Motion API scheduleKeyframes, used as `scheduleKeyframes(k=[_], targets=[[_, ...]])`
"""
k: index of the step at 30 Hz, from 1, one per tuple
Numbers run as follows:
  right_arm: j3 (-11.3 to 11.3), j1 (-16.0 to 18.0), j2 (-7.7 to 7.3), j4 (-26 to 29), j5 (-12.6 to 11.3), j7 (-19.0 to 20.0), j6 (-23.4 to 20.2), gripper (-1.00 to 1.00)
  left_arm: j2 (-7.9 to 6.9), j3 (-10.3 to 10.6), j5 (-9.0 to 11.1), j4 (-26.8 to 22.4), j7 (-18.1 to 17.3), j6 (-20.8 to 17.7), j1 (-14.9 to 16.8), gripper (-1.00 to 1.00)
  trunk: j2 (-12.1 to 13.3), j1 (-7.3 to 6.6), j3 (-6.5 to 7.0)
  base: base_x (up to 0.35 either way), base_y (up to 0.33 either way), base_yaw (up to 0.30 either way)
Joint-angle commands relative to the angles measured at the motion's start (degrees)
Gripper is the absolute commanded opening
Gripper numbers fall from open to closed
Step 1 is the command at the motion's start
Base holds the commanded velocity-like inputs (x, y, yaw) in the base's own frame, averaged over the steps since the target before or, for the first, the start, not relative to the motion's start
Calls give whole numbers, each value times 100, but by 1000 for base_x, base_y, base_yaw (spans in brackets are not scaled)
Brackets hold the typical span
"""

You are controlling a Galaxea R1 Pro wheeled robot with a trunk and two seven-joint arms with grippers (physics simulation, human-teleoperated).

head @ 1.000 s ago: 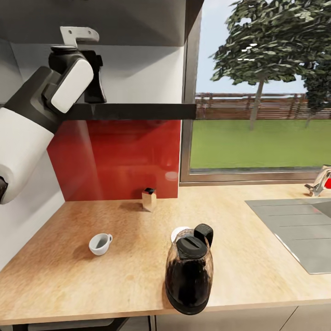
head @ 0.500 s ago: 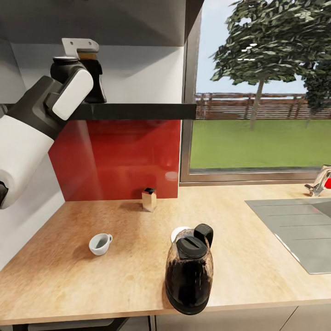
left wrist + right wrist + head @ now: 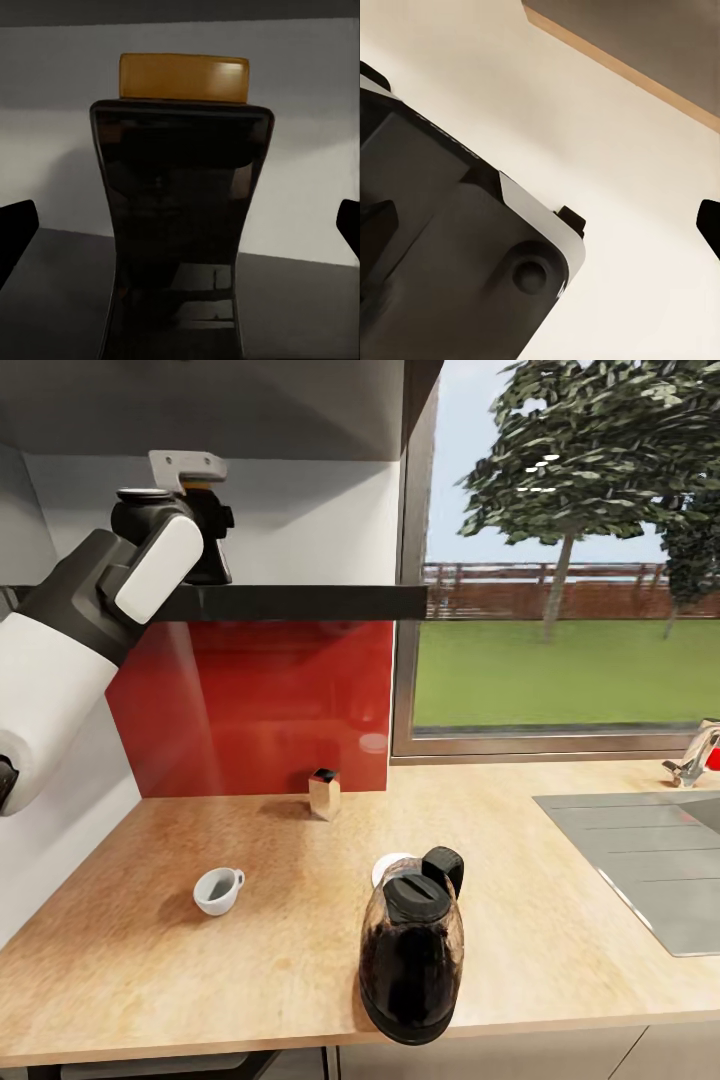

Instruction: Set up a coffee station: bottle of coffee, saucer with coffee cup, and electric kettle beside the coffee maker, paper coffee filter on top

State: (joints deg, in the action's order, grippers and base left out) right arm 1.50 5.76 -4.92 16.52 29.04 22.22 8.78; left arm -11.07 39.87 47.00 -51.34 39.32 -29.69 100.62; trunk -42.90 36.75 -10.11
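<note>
The left hand (image 3: 180, 225), fingers spread wide and unclenched, has edged closer along the dark grey glossy shelf (image 3: 300, 601), the yellow-capped dark squarish coffee bottle (image 3: 180, 217) standing directly between them, ungripped.

red backsplash (image 3: 250, 710), window (image 3: 570, 560), perhaps sink (image 3: 640, 850)

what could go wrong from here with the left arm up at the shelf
1. The bottle stands between the open left gripper fingers, which are spread wide of it; closing off-centre could tip it on the shelf.
2. Lifted out, a weak grip could drop it onto the countertop, where the cup and kettle stand below.
</note>
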Motion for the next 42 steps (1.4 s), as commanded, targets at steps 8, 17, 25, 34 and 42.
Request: scheduleKeyframes(k=[8,17,25,34,42], targets=[[17,5,0,1,40,19,26,100,-9,26,46,6,18,-11,10,100,-7,1,-9,0,0,0],[17,5,0,1,40,19,25,100,-9,22,48,37,17,-4,-41,100,-7,1,-9,82,0,0],[17,5,0,1,40,19,21,100,-9,25,46,75,22,-2,-66,100,-7,1,-9,34,0,0],[16,5,0,1,40,19,23,100,-9,21,48,85,23,-2,-69,100,-7,1,-9,34,0,0],[17,5,0,1,40,19,22,100,-9,21,46,87,23,-2,-69,100,-7,1,-9,119,0,0]])
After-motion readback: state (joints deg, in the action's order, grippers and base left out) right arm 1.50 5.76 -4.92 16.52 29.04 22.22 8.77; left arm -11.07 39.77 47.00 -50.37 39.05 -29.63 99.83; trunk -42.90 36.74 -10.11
